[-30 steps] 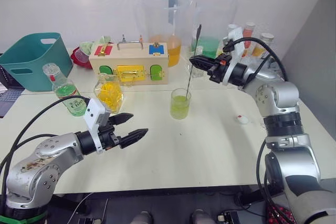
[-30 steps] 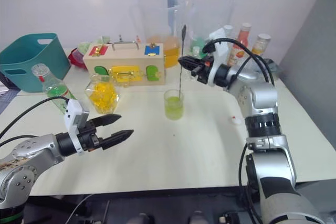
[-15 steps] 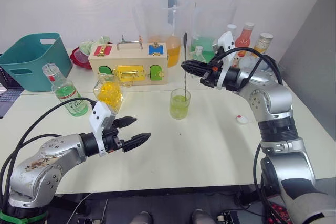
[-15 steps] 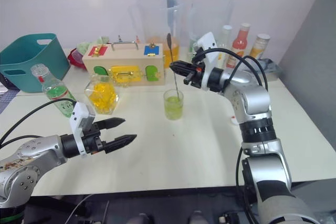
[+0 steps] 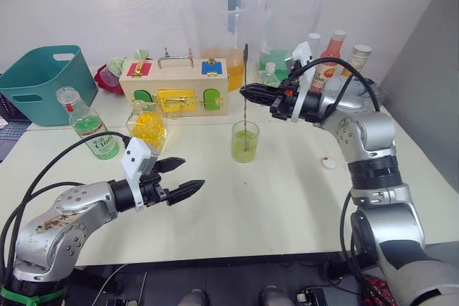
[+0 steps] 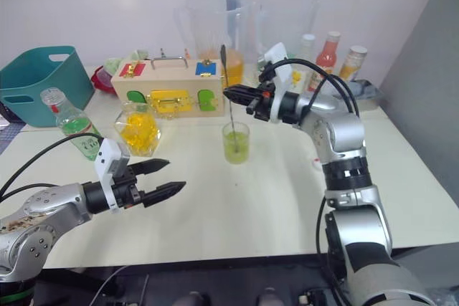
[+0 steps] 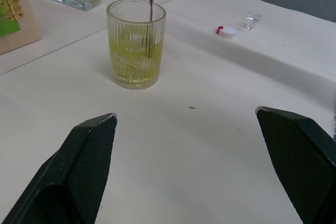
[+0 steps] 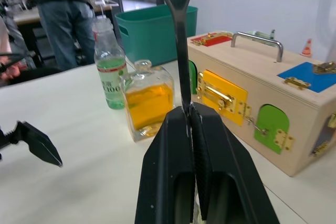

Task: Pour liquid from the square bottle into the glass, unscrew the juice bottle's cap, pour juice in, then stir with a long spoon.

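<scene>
The glass (image 5: 244, 141) of yellow-green drink stands mid-counter (image 5: 287, 198) with the spoon (image 5: 244, 91) upright in it, bowl end up, thin end in the liquid for stirring. The right end effector (image 5: 247, 93) pinches its stem above the rim; the left end effector (image 5: 179, 177) hangs open nearby, holding nothing

Open table (image 5: 287, 198) between my left gripper (image 5: 188, 178) and the glass (image 5: 244, 141). Far edge crowded: wooden box (image 5: 176, 87), square bottle (image 5: 147, 125), green bottle (image 5: 89, 123). Small cap (image 5: 328, 163) right of glass.
</scene>
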Controlling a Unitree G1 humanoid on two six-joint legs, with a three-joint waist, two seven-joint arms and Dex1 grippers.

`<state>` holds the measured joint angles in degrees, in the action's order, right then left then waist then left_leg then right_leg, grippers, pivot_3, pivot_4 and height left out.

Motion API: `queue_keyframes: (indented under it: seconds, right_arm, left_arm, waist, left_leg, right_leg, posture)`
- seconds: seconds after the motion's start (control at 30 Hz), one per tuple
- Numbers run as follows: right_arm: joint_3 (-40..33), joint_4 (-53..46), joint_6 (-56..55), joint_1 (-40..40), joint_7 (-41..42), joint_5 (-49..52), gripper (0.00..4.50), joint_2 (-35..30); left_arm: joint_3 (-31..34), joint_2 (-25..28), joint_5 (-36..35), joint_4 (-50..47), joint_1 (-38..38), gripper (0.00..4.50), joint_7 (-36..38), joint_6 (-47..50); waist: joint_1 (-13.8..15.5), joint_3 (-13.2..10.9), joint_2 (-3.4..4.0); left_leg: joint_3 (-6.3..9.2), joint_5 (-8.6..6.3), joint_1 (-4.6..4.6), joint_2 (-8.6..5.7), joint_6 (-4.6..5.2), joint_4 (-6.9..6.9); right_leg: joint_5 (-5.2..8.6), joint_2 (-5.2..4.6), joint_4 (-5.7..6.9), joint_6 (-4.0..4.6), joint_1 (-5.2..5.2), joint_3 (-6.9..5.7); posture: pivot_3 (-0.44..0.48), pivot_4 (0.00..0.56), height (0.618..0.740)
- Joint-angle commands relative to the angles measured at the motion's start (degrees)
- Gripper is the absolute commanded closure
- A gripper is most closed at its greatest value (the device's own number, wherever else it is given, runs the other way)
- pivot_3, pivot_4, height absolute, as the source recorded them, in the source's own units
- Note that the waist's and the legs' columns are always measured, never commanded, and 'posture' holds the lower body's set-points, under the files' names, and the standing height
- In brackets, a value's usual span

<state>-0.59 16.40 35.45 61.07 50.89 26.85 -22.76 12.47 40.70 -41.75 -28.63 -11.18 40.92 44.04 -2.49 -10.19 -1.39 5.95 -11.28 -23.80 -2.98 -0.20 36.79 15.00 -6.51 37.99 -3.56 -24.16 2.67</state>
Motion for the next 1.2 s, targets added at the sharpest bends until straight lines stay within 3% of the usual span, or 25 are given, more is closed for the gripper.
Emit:
queue_keyframes:
  seconds: [0.03,0.2,0.43,0.73,0.97,1.2]
  right_arm:
    - [-1.99,0.86,-1.88,2.43,-0.12,0.75,4.5,0.69]
    - [2.05,5.11,-12.91,1.84,-1.46,-7.39,4.5,1.91]
    - [1.76,7.2,-18.02,2.32,-2.42,-10.6,4.5,2.4]
    - [1.49,2.66,-12.08,1.33,1.04,-9.52,4.5,-1.13]
    - [-0.06,-4.18,-2.85,-1.26,2.29,-2.47,4.5,0.46]
    - [1.59,-1.66,-9.08,-0.42,-1.75,-6.8,4.5,2.79]
  left_arm:
    - [0.33,0.48,0.34,-0.26,-0.88,0.02,0.09,-1.38]
    - [-0.06,0.46,0.56,0.21,-1.37,0.02,0.24,-1.57]
    - [-0.68,-0.05,1.02,0.61,-1.92,0.02,0.31,-1.7]
    - [-1.67,-0.35,1.37,1.38,-2.33,0.02,0.9,-2.41]
    - [-2.65,-0.24,1.89,2.12,-2.66,0.02,1.32,-3.36]
    - [-2.59,-0.18,2.14,2.32,-2.72,0.02,1.56,-3.38]
  waist:
    - [0.01,0.0,0.0]
    - [-0.09,0.0,0.0]
    - [0.01,0.0,0.0]
    - [0.03,0.0,0.0]
    - [-0.06,0.0,0.0]
    - [-0.06,0.0,0.0]
  left_leg:
    - [0.0,0.0,0.0,-0.01,0.0,0.0]
    - [-0.01,0.0,0.0,0.0,-0.01,0.0]
    - [0.0,0.02,0.0,-0.02,-0.04,0.0]
    - [0.0,0.03,0.0,-0.02,-0.05,0.0]
    - [0.02,0.02,0.0,0.0,-0.04,-0.01]
    - [0.02,0.03,0.0,-0.01,-0.05,-0.01]
  right_leg:
    - [0.0,-0.01,-0.01,0.0,0.0,0.0]
    - [0.0,0.0,0.01,0.0,-0.02,0.0]
    - [0.0,-0.02,0.01,0.0,-0.01,0.0]
    - [0.0,-0.01,0.01,0.0,-0.01,0.0]
    - [0.0,0.0,0.02,0.0,-0.01,0.0]
    - [0.0,-0.01,0.03,0.0,-0.02,0.0]
  posture:
    - [0.0,0.15,0.74]
    - [0.0,0.15,0.74]
    - [0.0,0.15,0.74]
    - [0.0,0.15,0.74]
    - [0.0,0.15,0.74]
    - [0.0,0.15,0.74]
